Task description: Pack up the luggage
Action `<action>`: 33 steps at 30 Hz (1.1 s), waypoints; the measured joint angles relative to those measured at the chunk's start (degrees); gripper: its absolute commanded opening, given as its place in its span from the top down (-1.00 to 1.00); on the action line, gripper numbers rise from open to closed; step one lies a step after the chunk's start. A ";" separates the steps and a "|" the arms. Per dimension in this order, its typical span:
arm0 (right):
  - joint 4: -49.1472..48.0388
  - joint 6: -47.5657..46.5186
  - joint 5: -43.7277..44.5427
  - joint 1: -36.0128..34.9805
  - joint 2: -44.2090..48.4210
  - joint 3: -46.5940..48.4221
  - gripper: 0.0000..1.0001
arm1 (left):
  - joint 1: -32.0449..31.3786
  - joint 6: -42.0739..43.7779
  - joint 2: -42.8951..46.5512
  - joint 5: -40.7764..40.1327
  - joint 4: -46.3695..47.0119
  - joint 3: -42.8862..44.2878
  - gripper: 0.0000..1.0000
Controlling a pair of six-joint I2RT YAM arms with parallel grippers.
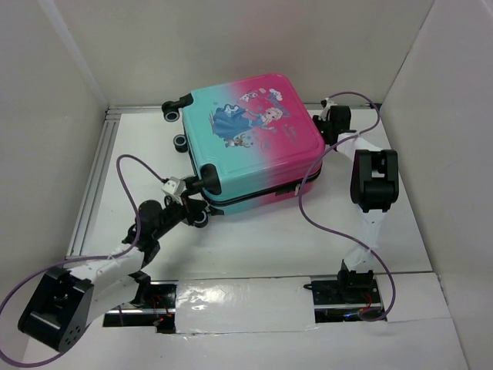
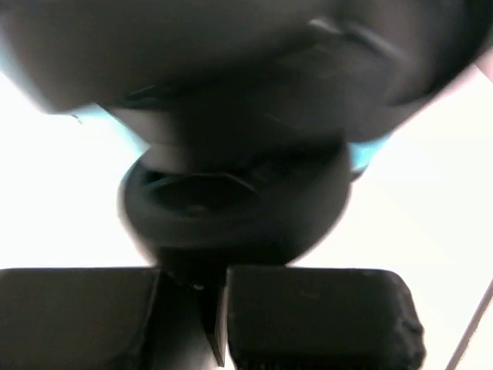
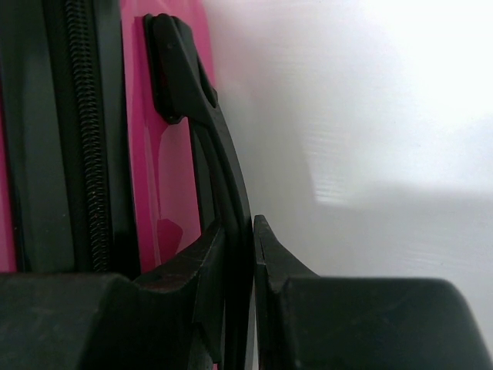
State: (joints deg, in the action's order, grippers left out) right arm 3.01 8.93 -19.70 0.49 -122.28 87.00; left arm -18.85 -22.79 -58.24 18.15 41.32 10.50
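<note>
— What is the left gripper doing?

— It is drawn nearly closed at the foot of a black wheel. Something dark from that wheel sits pinched between its fingers. The wrist view is dim and blurred, so I cannot tell which part of the wheel it is.

— And the right gripper?

— It is clamped on the thin black handle on the pink side. The handle runs straight down between the two fingertips.

— Where is the luggage?

— It lies flat on the white table, toward the back and turned a little. The printed side faces up. The teal half faces the left arm and the pink half faces the right arm. The left gripper is at the near-left corner. The right gripper is at the far-right side.

— Is it open?

— No, the two halves are together. The zipper runs beside the handle with its teeth meshed there. What is inside stays hidden.

— What is around it?

— The right arm's purple cable loops down past the near-right corner of the case. The left arm's cable arcs over the table to its left. A metal rail runs along the left edge, well apart from the case. White walls stand on three sides, and the right one is near the right gripper. A shiny strip of tape lies between the arm bases.
</note>
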 measured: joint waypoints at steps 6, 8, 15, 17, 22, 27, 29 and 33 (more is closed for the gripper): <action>-4.09 4.70 0.83 -0.07 0.90 -3.19 1.00 | -14.78 0.22 4.24 -15.67 -1.53 -1.51 1.00; -5.73 6.16 0.98 -0.07 1.62 -4.94 1.00 | -20.83 0.39 4.76 -22.38 -2.21 -1.46 1.00; -10.32 8.61 1.31 -0.28 4.28 -10.43 1.00 | -40.09 0.15 -4.20 -45.75 -5.07 4.87 1.00; -11.32 8.85 2.05 -0.48 5.31 -12.11 1.00 | -43.82 0.09 -10.47 -50.71 -6.45 10.34 1.00; -14.47 10.19 3.39 -0.72 8.68 -17.79 1.00 | -49.16 -0.09 -22.62 -59.32 -8.48 20.79 1.00; -16.65 11.32 3.74 -0.72 10.88 -21.62 1.00 | -51.01 0.96 -31.28 -61.59 -9.99 30.10 1.00; -17.51 11.69 3.76 -0.72 11.50 -22.80 1.00 | -51.15 2.27 -34.51 -60.54 -9.64 33.38 1.00; -18.45 12.04 3.78 -0.72 12.85 -24.92 1.00 | -51.17 4.61 -39.19 -57.42 -9.18 38.58 1.00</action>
State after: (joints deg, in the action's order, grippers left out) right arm -15.44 20.97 -15.92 -0.23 -109.43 62.08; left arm -70.02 -18.17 -97.43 -39.27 32.14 49.08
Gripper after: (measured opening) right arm 0.223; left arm 0.109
